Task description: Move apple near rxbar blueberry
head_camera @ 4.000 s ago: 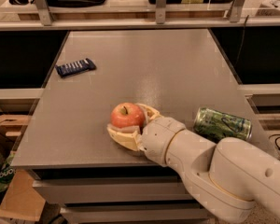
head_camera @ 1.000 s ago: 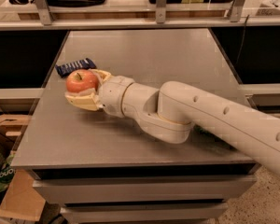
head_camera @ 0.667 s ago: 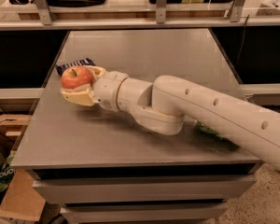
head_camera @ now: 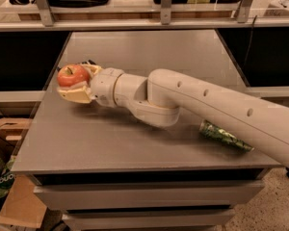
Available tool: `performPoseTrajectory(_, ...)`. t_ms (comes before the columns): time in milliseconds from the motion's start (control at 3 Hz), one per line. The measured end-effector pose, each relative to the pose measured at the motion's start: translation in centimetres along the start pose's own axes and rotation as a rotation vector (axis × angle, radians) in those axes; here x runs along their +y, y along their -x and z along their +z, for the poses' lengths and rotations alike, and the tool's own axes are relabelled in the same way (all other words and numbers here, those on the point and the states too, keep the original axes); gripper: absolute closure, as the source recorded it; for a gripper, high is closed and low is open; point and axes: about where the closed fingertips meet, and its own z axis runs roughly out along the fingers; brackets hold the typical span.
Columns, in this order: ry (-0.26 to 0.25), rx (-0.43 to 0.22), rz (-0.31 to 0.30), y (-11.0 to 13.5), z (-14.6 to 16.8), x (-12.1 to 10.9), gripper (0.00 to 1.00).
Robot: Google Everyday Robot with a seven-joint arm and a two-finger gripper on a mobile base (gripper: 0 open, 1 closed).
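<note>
Your flat grey rectangular bench point(head_camera: 149, 47) fills the middle of the frame, its top matt and lying level. Pale drawer fronts point(head_camera: 144, 194) run under its near edge. Along the upper edge of the frame you have a long shelf rail point(head_camera: 135, 22) with upright metal posts. Dark openings sit below it at upper left and upper right. A brown cardboard box point(head_camera: 24, 203) stands at the lower left, and speckled floor point(head_camera: 279, 201) shows at the lower right.

A green patterned drink can point(head_camera: 225, 136) lies on its side at the right of the bench, near the front edge and partly under the arm.

Your thick white jointed arm point(head_camera: 221, 105) enters from the right edge and reaches across to the left side of the bench. The cream two-finger pincer point(head_camera: 74, 83) is at centre left, near the bench's left edge. It is closed around the round red-orange apple point(head_camera: 71, 75), one finger below and one behind. The apple's stem points up, and the apple is lifted clear of the bench.

The flat dark navy wrapped bar point(head_camera: 89, 61) shows only as a dark sliver just behind the pincer. It is close beside the apple and mostly hidden.
</note>
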Motion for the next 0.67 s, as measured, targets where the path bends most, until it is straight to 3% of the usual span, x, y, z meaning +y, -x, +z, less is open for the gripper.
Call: performPoseTrajectory(667,0.019,0.006,0.024,-1.23,1.53,-1.59,1.0)
